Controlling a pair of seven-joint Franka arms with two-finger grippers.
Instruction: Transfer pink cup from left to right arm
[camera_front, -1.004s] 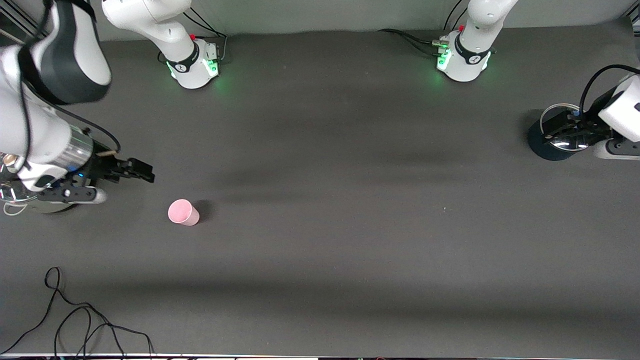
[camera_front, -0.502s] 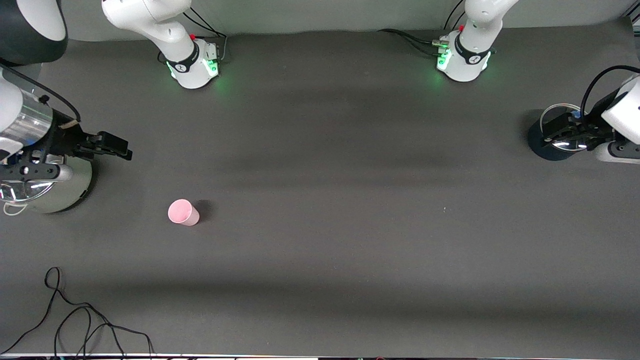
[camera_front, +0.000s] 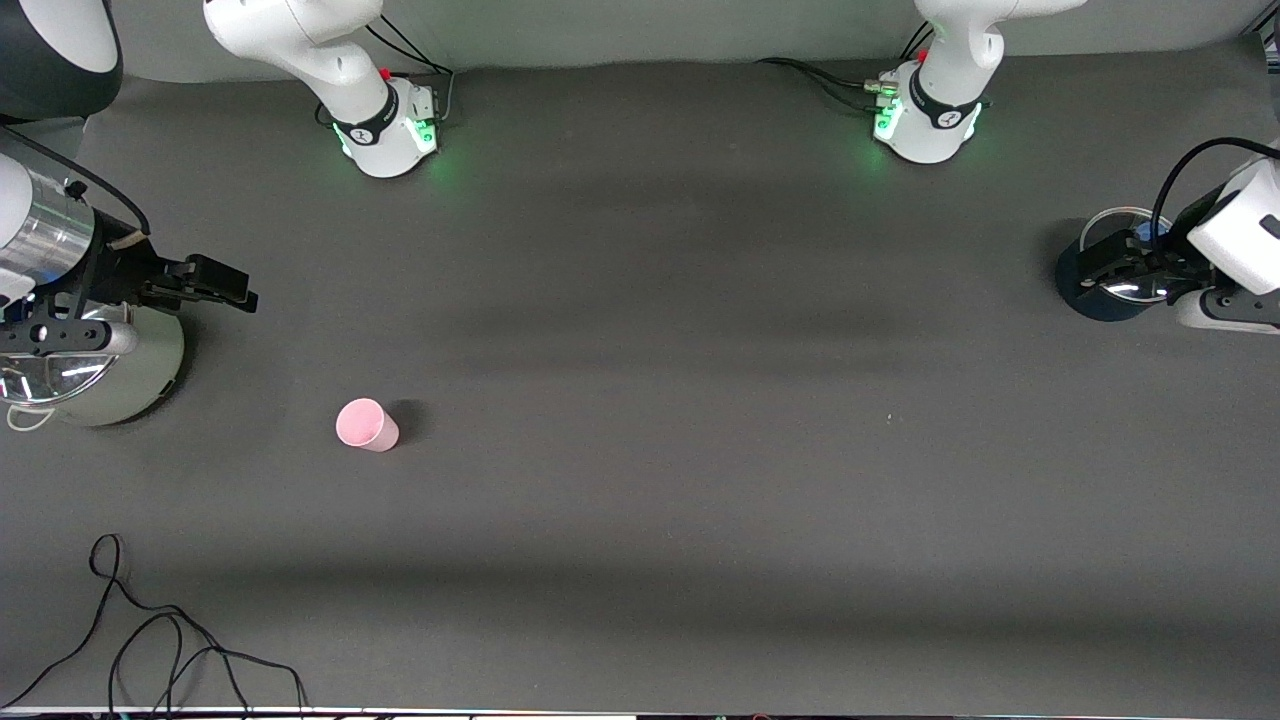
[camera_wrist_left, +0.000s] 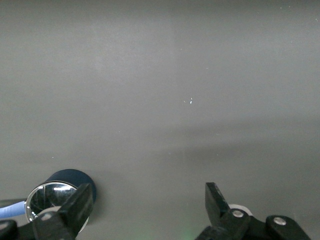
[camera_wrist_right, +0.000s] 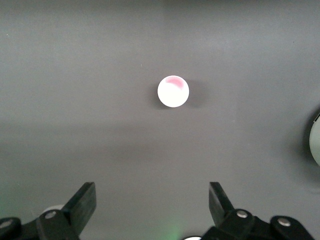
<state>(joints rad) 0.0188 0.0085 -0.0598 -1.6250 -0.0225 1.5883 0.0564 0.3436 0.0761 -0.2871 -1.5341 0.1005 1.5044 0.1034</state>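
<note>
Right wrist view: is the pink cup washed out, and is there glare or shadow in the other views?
Right wrist view: the small pale pink tapered cup reads almost white, only a pink sliver left. Front view: it keeps its colour and throws a short soft shadow toward the left arm's end; broad dim bands cross the dark grey table. Left wrist view: the shiny glass lid glares.

The pink cup (camera_front: 366, 425) stands on the table (camera_front: 700, 400) toward the right arm's end.

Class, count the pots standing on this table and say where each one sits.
2. A cream pot stands at the right arm's end of the table, below the right gripper. A dark blue pot stands at the left arm's end, under the left gripper.
</note>
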